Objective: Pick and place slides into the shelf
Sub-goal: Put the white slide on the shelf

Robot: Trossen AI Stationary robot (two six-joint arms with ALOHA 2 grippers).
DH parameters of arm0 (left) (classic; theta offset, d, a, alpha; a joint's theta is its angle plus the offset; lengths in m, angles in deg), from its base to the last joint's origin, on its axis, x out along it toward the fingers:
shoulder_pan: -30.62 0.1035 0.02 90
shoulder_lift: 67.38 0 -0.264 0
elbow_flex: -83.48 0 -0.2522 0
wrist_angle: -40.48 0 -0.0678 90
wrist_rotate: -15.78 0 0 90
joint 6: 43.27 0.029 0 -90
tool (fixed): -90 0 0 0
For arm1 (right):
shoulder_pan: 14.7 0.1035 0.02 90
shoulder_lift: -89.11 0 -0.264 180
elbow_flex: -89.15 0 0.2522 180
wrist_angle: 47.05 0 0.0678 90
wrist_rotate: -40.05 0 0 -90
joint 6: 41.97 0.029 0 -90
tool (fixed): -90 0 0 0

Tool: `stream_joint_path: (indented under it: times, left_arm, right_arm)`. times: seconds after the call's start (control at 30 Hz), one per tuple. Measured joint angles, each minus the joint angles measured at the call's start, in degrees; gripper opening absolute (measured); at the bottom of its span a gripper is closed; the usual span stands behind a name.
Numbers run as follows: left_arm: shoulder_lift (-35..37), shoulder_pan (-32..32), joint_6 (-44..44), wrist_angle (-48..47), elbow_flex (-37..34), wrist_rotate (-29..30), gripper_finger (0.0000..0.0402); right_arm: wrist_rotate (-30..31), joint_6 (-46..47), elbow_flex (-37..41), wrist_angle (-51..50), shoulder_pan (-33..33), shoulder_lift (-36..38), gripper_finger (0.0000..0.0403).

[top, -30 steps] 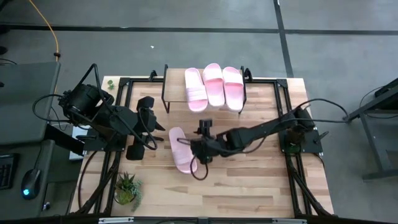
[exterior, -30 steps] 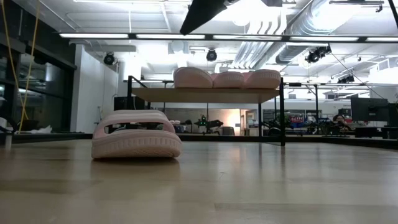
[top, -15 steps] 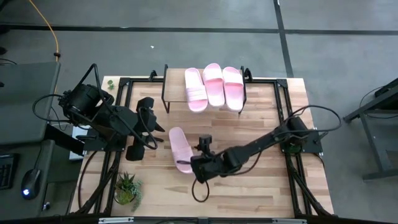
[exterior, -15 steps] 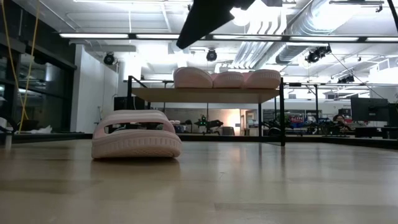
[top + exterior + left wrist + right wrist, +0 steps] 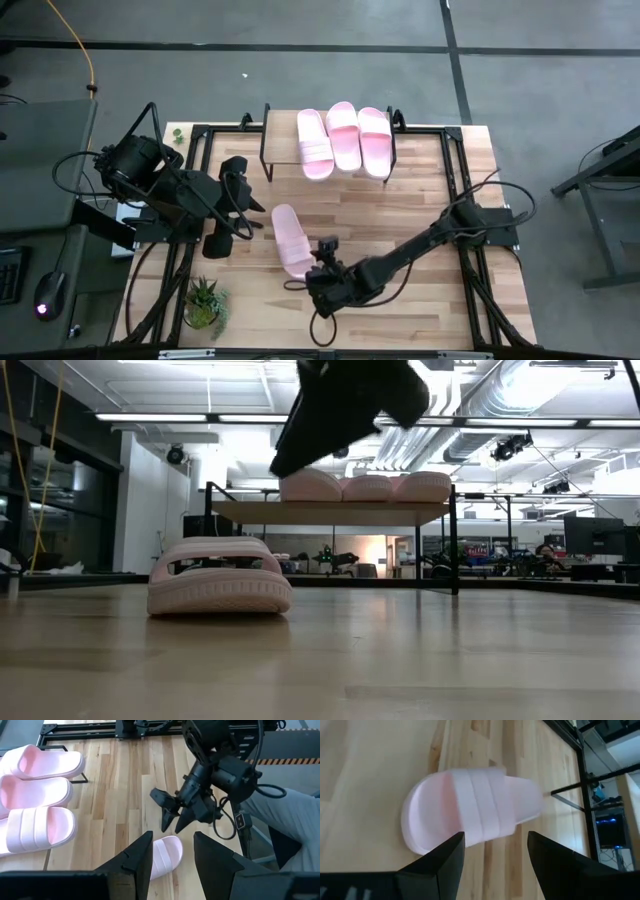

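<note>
One pale pink slide [image 5: 291, 240] lies flat on the tabletop, sole down; it also shows in the low view as the slide [image 5: 220, 578]. Three more slides [image 5: 343, 137] sit side by side on the shelf [image 5: 280, 146], whose plank [image 5: 330, 512] stands on thin black legs. My right gripper [image 5: 310, 282] hangs open above the table just beyond the loose slide's near end, looking down at that slide [image 5: 470, 810] past its spread fingers. My left gripper [image 5: 250, 205] waits open at the table's left, left of the slide.
A small potted plant [image 5: 204, 302] stands at the table's near left corner. Black frame rails [image 5: 460, 150] run along the table's left and right sides. Bare wood lies between the loose slide and the shelf, and to the right of the slide.
My right gripper has drawn back from above the loose slide's strap toward the table's near edge and now hangs past the slide's near end. In the low view its dark body has come lower and larger. The slide has stayed put.
</note>
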Motion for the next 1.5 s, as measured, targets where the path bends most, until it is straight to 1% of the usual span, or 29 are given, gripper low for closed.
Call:
stream_joint_path:
  times: [0.1,0.27,0.43,0.83,1.17,1.27,1.37,1.5]
  left_arm:
    - [0.00,0.00,0.00,0.01,-0.01,0.01,0.0126]
    - [0.00,-0.01,0.41,-0.01,-0.01,0.03,0.0127]
    - [0.00,-0.01,0.75,-0.01,-0.01,0.05,0.0127]
    - [0.00,-0.01,0.86,-0.01,0.00,0.09,0.0127]
    - [0.00,-0.01,0.87,-0.01,0.00,0.59,0.0127]
    - [0.00,0.00,0.87,-0.01,-0.01,0.59,0.0126]
    - [0.00,-0.02,0.87,0.00,-0.01,0.59,0.0127]
    - [0.00,0.00,0.85,-0.01,-0.01,0.59,0.0127]
  right_arm:
    - [0.12,-0.19,0.00,0.42,-0.02,-1.53,0.0209]
    - [1.99,-0.60,0.00,0.66,-0.02,-3.89,0.0209]
    - [4.31,-0.16,0.02,2.51,-0.07,-4.54,0.0209]
    - [4.26,0.72,0.02,2.57,-0.07,-4.61,0.0209]
    - [2.90,1.34,0.02,2.59,-0.20,-4.61,0.0209]
    - [2.79,1.05,0.00,3.33,-0.57,-5.37,0.0209]
    - [0.98,-0.21,0.00,4.95,-0.95,-7.17,0.0209]
    - [1.97,-1.33,0.02,6.97,-1.03,-8.33,0.0209]
